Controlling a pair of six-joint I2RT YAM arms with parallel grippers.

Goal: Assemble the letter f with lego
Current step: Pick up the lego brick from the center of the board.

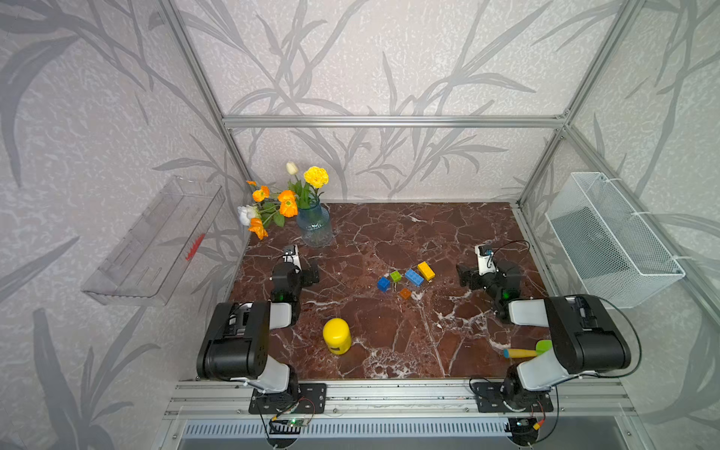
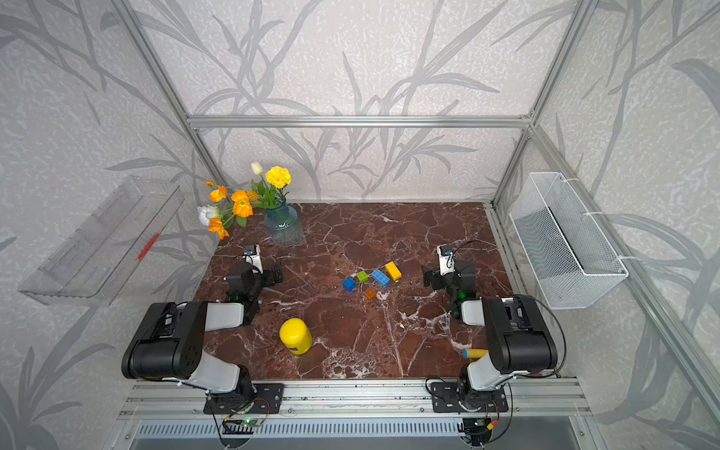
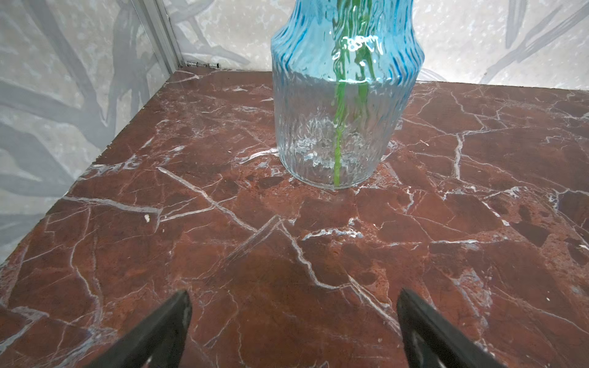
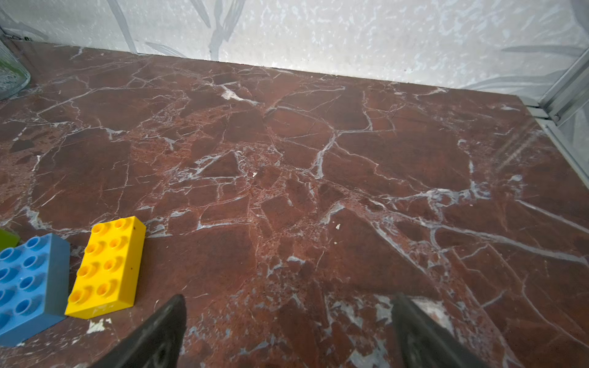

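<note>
While the lego bricks (image 1: pixel 413 277) lie loose on the table (image 1: pixel 448 233), both arms' jaws stand spread, empty

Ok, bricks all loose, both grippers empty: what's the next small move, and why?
Probably shift the right gripper sideways over the yellow brick and lower around it. It hangs open and empty over bare table, and that brick lies nearest it, studs up, outermost in the row.

The left arm (image 1: pixel 241 343) and right arm (image 1: pixel 580 335) sit folded low. The left gripper (image 3: pixel 293 298) has its jaws spread wide. The right gripper (image 4: pixel 288 301) does likewise.
</note>
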